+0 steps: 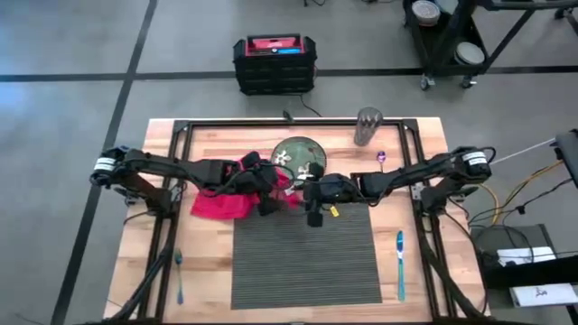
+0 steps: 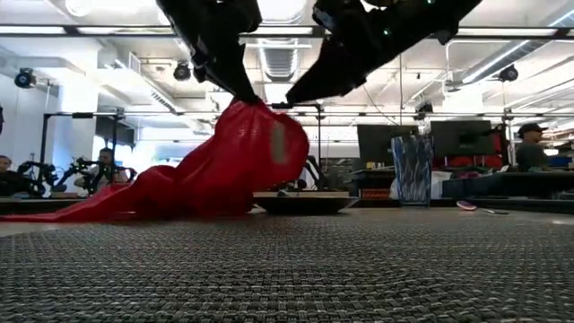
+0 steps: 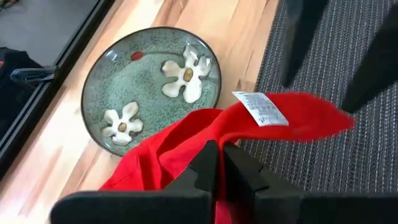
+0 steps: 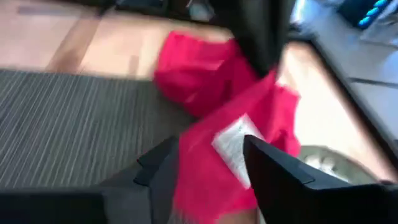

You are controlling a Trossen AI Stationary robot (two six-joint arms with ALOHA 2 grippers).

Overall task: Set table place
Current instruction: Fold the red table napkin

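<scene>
High view is showing both arms meeting over the far edge of the placemat (image 1: pixel 305 257), which is lying on the near half of the desk (image 1: pixel 209 136), centred between the arms. Left hand (image 1: pixel 267 192) is gripping the red napkin (image 1: pixel 224 199); in the left wrist view its fingers (image 3: pixel 208 163) are pressing together on the cloth, with the white tag (image 3: pixel 260 109) hanging just beyond them. Low view is showing the napkin lifted at one end into a peak, with its other end trailing on the desk beside the placemat.

Right hand (image 1: pixel 315 206) is hovering just beside the left hand. In the right wrist view its fingers (image 4: pixel 268 167) are standing apart with red cloth and the tag between them; whether they are touching the cloth cannot be told.

Green flowered plate (image 1: pixel 299 153) is resting on the desk just beyond the placemat. A patterned cup (image 1: pixel 368 126) is standing farther back. A fork (image 1: pixel 179 276) is lying left of the placemat, a blue-handled utensil (image 1: pixel 400 264) right of it.
</scene>
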